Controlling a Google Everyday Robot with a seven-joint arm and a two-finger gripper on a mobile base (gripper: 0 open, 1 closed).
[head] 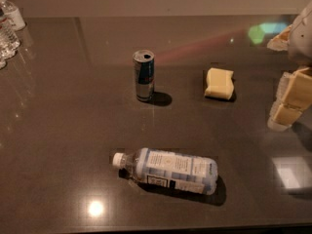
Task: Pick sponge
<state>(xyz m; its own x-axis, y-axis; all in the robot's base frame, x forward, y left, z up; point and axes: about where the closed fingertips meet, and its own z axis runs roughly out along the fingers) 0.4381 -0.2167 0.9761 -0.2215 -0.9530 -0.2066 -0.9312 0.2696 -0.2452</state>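
Sponge (219, 83) lies flat right of the can (144, 75), free to grab; claw (291, 101) hovers farther right, not touching it, probably lining up. Released, not clenched.

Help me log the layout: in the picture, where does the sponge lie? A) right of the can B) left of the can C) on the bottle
A: the sponge lies right of the upright can, apart from the end effector at the right edge.
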